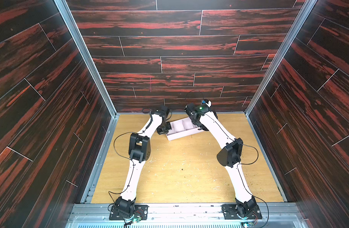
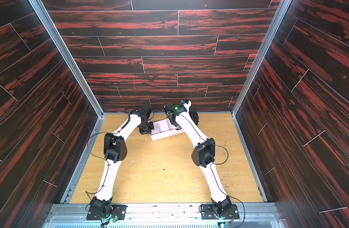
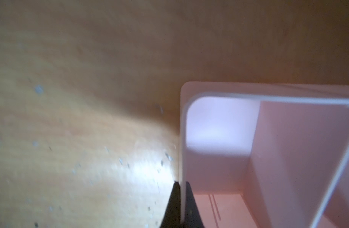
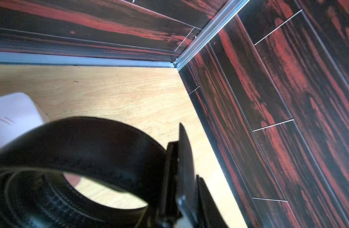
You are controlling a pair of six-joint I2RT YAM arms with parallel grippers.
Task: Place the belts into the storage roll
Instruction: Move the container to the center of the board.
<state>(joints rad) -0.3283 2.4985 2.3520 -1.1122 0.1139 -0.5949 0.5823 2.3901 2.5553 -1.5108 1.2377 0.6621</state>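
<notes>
1. The left gripper [image 3: 182,205] is pinched tight on the end wall of the tray [image 1: 181,135], at its 8 o'clock end.
2. The right gripper [image 4: 186,199] clamps the coiled belt [image 4: 86,142] at the 2 o'clock end; the tray's length runs 8-to-2.

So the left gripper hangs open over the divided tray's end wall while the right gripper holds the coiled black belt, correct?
No: the left gripper is shut on the end wall of the divided tray, as the left wrist view shows. The right gripper does hold the coiled black belt.
</notes>
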